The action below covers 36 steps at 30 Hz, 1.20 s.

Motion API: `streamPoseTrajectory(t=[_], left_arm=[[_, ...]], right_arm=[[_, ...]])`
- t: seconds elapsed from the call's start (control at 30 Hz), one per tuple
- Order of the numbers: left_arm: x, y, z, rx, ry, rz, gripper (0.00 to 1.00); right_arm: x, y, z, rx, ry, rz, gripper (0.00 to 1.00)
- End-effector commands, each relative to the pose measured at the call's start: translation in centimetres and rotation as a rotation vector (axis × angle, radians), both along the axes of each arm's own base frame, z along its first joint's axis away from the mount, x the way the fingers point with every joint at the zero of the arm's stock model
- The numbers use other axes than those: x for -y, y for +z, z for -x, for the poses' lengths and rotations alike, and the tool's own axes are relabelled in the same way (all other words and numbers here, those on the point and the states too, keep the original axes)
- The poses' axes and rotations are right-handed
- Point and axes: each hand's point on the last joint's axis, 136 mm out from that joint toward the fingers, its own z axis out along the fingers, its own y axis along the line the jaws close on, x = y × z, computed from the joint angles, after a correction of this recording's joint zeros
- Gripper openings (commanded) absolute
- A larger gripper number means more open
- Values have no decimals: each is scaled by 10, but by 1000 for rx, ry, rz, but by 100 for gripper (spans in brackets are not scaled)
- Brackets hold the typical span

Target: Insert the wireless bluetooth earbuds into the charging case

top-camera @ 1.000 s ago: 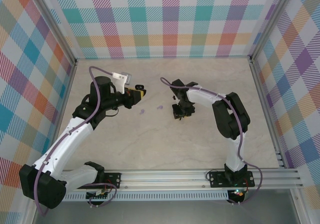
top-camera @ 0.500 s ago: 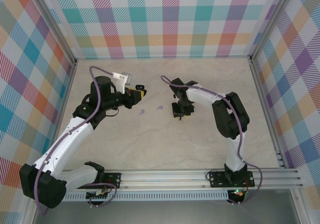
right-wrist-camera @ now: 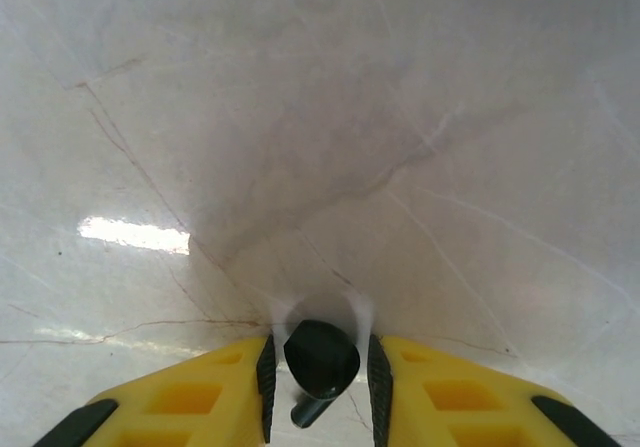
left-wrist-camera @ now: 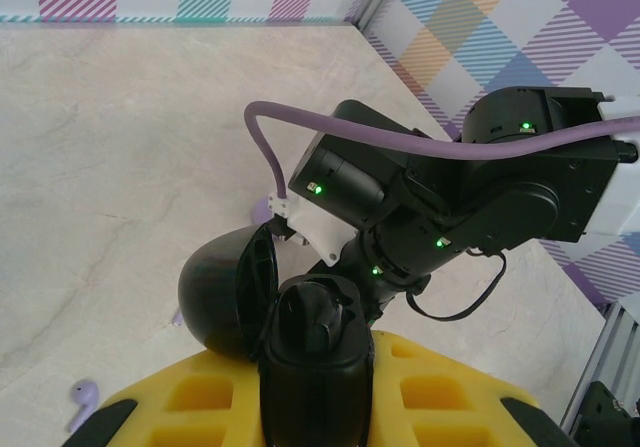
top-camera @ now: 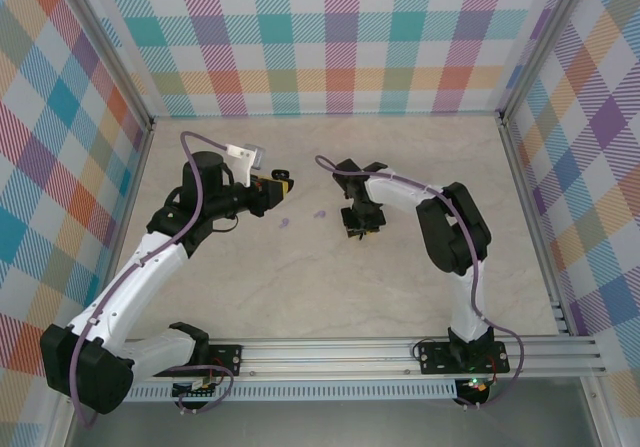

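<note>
Right wrist view: the right gripper jaws closely flank a black earbud; whether they pinch it, I cannot tell. The left gripper jaws clench the open charging case. A lilac earbud lies on the surface near that case.

black case is clamped in the left gripper, lid flipped open off to the left. black bud sits between the right gripper fingers, stem end toward the wrist, can't tell if it's pinched. two lilac buds lie loose between both grippers, apart.
</note>
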Motion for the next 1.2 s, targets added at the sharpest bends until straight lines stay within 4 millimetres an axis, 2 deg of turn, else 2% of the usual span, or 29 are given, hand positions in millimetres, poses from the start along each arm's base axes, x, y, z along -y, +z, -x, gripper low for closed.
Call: streamPoseTrajectory(t=[0.0,0.2,0.67,0.93,1.17], left_arm=[[5,22,-2,47,-17,43,9],[4,22,-1,45,-18,44,9],[6,22,0,44,-21,45,9],[9,13,-1,26,-23,52,9],[21,-7,-4,-20,-36,68,9]], right_arm=[[10,-17,8,-45,-9,84,32],[6,-22,3,-40,-40,81,32],[9,-32,2,-50,-77,91,22],[11,-10,-3,67,-69,38,17],[12,18,-5,194,-51,-41,16]])
